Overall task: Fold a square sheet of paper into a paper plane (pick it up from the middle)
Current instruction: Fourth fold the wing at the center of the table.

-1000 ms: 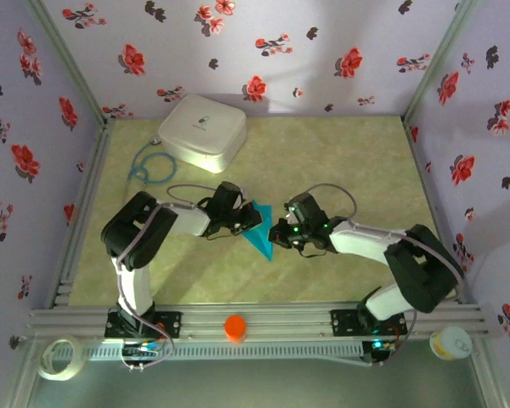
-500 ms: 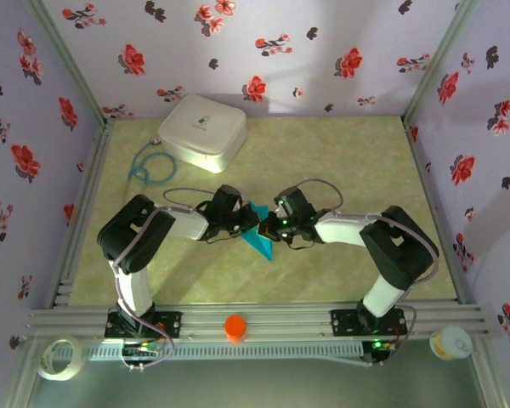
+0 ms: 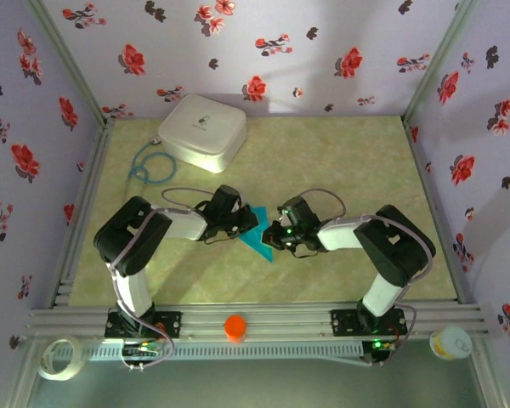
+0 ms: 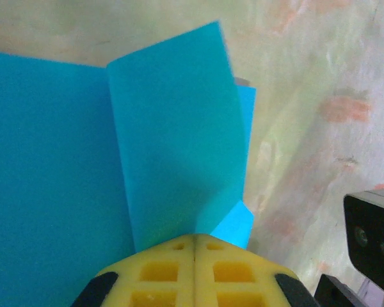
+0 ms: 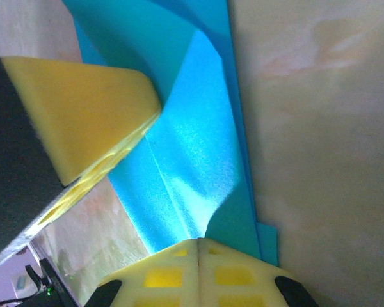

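No legible text or numbers; faint mark on white rounded box (image 3: 202,129) unreadable

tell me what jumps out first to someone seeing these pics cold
The bright turquoise paper, partly folded at the middle of the table, catches the eye first. The left gripper and right gripper are both shut on it from opposite sides. Next come the red-flowered walls all around and the white rounded box at the far left.
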Motion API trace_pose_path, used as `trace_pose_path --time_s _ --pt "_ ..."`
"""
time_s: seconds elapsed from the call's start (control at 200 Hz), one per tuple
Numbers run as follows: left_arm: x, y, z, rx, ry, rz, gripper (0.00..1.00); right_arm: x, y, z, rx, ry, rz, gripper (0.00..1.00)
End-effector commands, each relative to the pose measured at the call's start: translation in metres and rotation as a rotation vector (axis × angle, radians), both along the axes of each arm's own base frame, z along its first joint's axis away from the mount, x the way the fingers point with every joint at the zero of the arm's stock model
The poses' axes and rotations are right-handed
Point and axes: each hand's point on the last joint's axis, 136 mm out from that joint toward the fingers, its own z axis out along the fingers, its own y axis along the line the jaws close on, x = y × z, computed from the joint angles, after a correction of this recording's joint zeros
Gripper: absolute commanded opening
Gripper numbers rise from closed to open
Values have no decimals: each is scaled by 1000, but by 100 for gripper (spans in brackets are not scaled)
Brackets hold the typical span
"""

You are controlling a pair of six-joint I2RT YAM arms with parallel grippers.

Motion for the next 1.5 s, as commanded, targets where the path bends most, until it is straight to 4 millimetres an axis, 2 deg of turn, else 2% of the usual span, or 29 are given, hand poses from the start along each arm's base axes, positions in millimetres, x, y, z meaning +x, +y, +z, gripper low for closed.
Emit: trace_pose_path --time_s 0.0,0.065,0.12,0.27,0.535,0.68,0.83,1.05,1.205,1.31,1.41,1.5 --pt "-4 4 16 19 -54 -40 6 -30 -28 -33 -120 111 55 0" --pt "-7 -1 21 1 -62 -72 0 -29 -29 -33 -117 115 64 0" --pt "-12 -6 21 -8 -50 -101 0 -28 -30 -33 -117 117 64 0" --pt "-32 -4 -2 63 23 -130 0 -25 -29 -33 -112 115 54 0" --pt "-36 -17 -8 34 43 -197 0 -27 -32 -36 -119 120 45 0" --pt "-38 -16 -21 55 87 -189 0 -30 -34 -38 -125 127 44 0" --pt "-37 5 -33 159 124 -122 0 -34 -39 -42 -146 136 46 0" --pt "-19 18 -22 165 97 -69 0 -37 -41 -46 -156 144 47 0" --pt "-11 -3 9 32 16 -107 0 -37 -41 -45 -152 141 47 0" --pt "-13 -14 19 -25 7 -144 0 -36 -41 -45 -154 138 47 0" --pt "-16 -23 17 -58 24 -173 0 -34 -42 -44 -158 131 35 0" --pt "-18 -21 0 -34 71 -166 0 -32 -40 -43 -151 126 37 0"
